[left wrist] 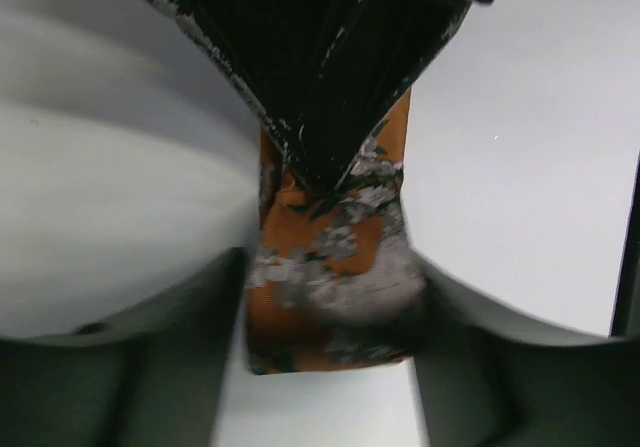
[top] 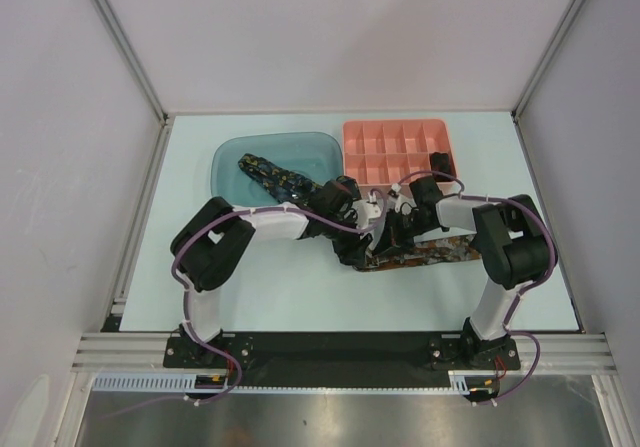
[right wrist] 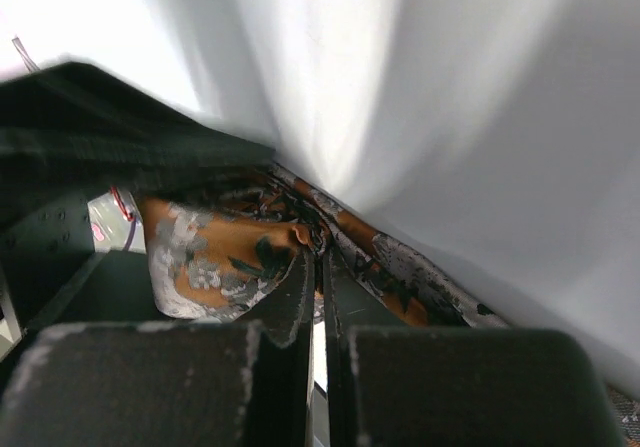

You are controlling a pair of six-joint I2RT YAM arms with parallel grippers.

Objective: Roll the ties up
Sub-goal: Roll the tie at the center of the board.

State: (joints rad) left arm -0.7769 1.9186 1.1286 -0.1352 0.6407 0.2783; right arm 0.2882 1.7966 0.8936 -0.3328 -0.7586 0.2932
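The orange-brown-white flecked tie (top: 432,252) lies across the table in front of the pink tray, its left end folded into a bundle between the two grippers. My left gripper (top: 352,239) is closing round that bundle (left wrist: 335,287), which fills the gap between its fingers (left wrist: 150,367). My right gripper (top: 396,229) comes in from the other side, its black fingers (left wrist: 320,87) nearly together and pinching the tie's fold (right wrist: 230,257) at their tips (right wrist: 322,252). The navy speckled tie (top: 272,177) lies unrolled in the teal tray.
The teal tray (top: 232,152) stands at the back left. The pink compartment tray (top: 400,147) stands at the back right, with a dark bundle (top: 438,160) in one right-hand cell. White walls close the table in on three sides.
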